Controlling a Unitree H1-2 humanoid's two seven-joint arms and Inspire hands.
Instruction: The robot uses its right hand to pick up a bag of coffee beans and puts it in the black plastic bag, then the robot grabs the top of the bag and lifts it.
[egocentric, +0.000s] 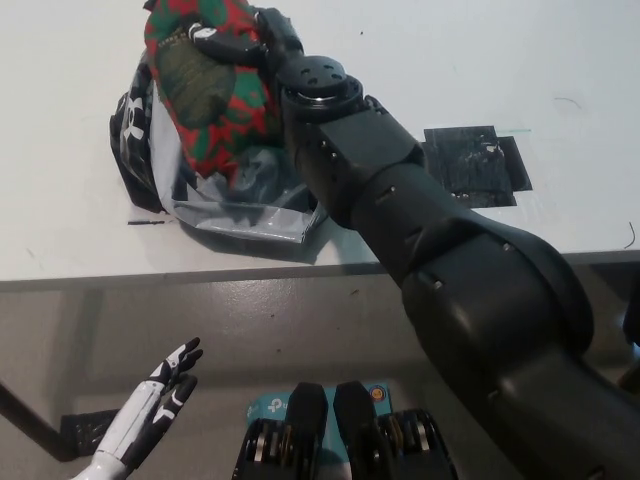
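Observation:
The red-and-green patterned coffee bag (205, 95) hangs tilted over the open mouth of the black plastic bag (140, 150), its lower end dipping inside. My black right hand (245, 40) is shut on the coffee bag's upper part, the arm reaching across the table from the lower right. The plastic bag lies on the white table (480, 60) at upper left, its shiny grey lining (235, 210) showing. My white left hand (155, 410) rests open below the table edge at lower left.
A black flat patch (475, 165) lies on the table right of my arm. A thin dark stick (145, 222) lies beside the bag near the table's front edge (200, 275).

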